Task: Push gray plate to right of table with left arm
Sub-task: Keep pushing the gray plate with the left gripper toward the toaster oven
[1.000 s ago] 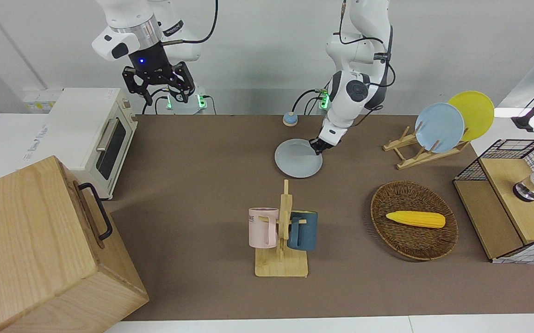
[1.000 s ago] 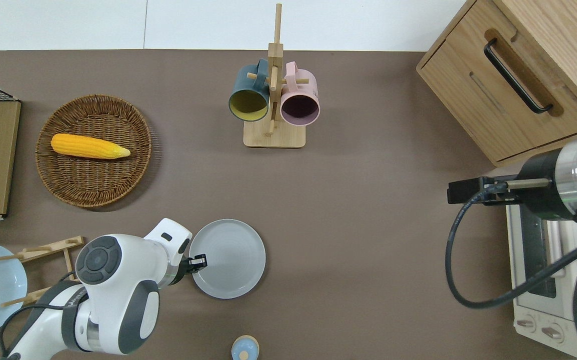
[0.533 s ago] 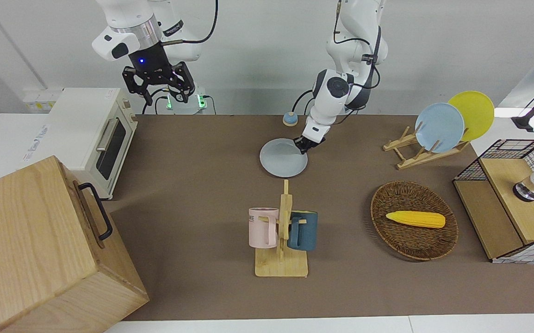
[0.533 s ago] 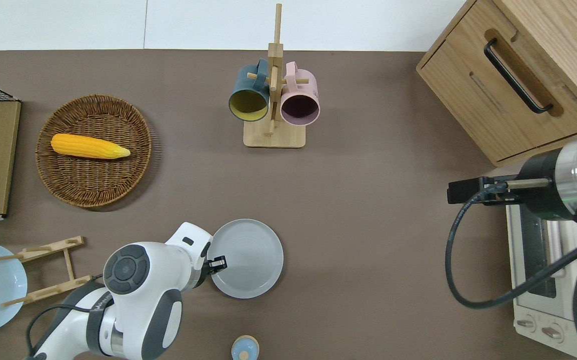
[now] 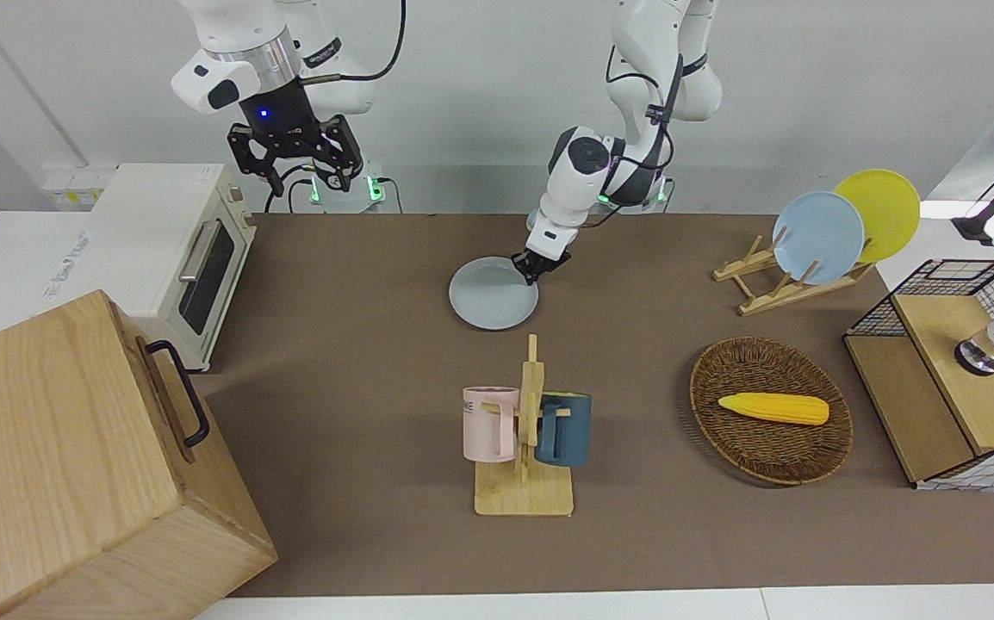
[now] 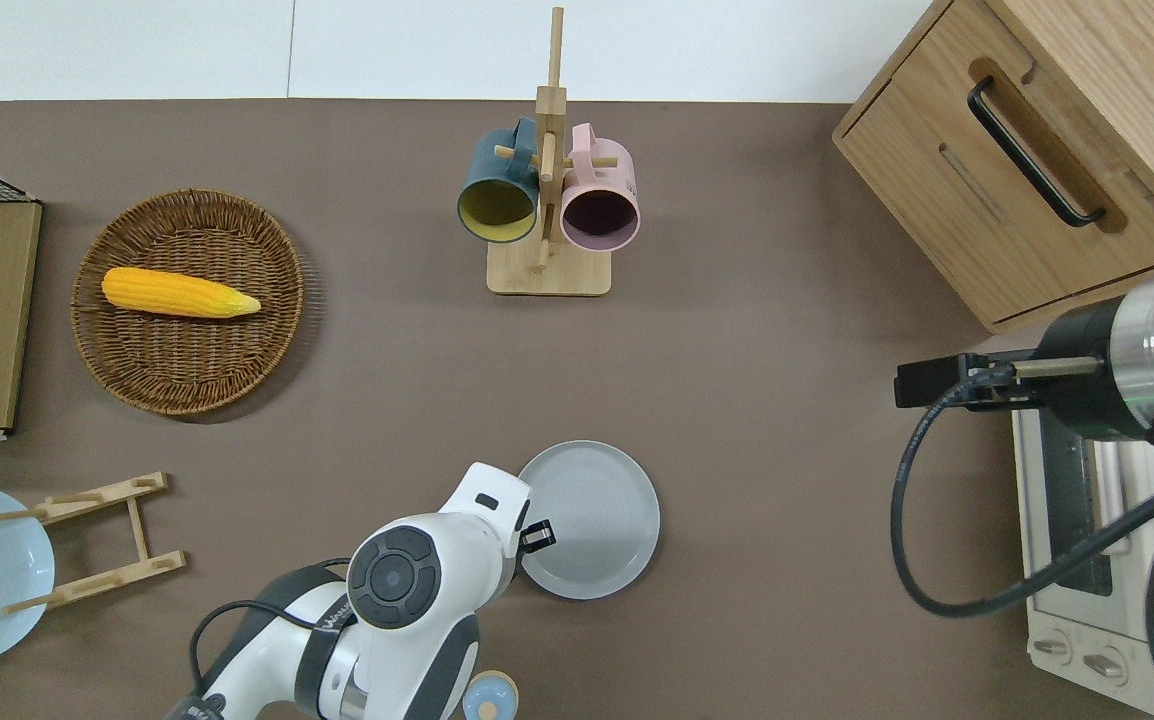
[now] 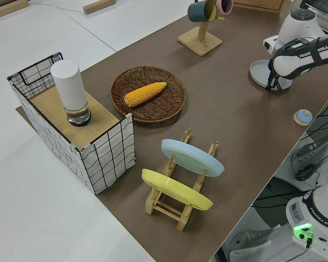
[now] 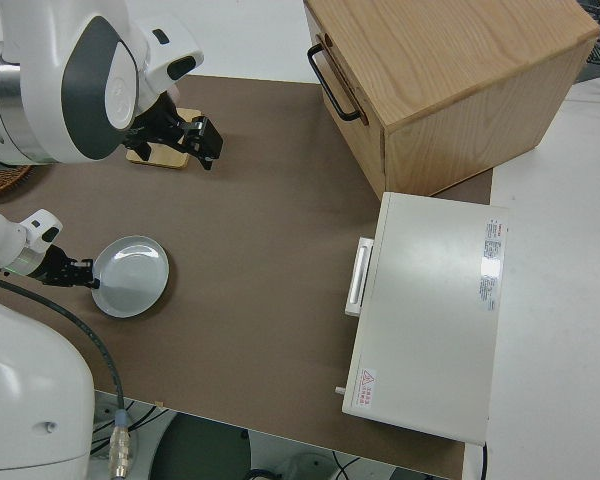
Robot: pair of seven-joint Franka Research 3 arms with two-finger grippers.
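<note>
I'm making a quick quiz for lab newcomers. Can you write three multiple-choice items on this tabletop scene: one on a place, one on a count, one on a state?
1. Where does the corn lie?
A. in the wicker basket
B. on the gray plate
C. on the toaster oven

2. How many mugs hang on the mug rack?
A. one
B. two
C. four

3. What is the left gripper doing?
A. lifting the gray plate off the table
B. hanging parked, away from everything
C. meeting the gray plate's rim while the plate lies flat

Answers: 1 A, the cob rests inside the woven basket. 2 B, one blue and one pink mug hang there. 3 C, the gripper is at the rim, the plate flat on the table.
</note>
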